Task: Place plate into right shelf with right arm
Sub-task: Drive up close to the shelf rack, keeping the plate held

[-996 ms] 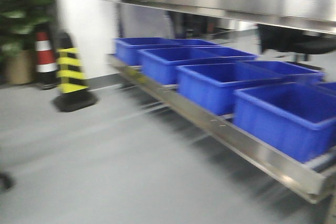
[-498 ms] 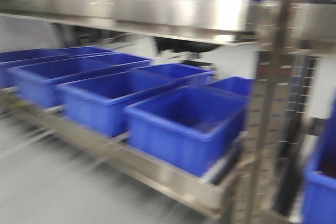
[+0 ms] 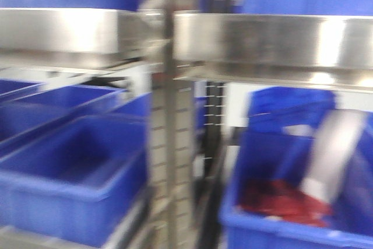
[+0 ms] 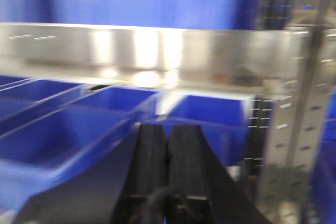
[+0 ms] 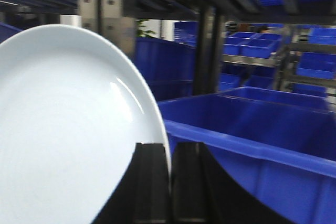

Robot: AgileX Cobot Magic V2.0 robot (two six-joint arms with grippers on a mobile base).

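Right end effector (image 5: 169, 153) grips the round white plate (image 5: 68, 129) by its rim — left end effector (image 4: 168, 132) clenched — facing the stainless-steel shelf (image 3: 262, 42).

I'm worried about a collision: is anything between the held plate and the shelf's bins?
Nothing visible blocks it. The plate, clamped by the right gripper, has an open blue bin of the right shelf ahead; the perforated upright and more racks with blue bins stand behind it.

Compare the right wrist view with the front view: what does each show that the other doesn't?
Only the right wrist view: the plate, its edge clamped in the right gripper. Only the front view: a bin holding something red with a pale object leaning in it. Both: blue bins and a perforated steel upright of the right shelf.
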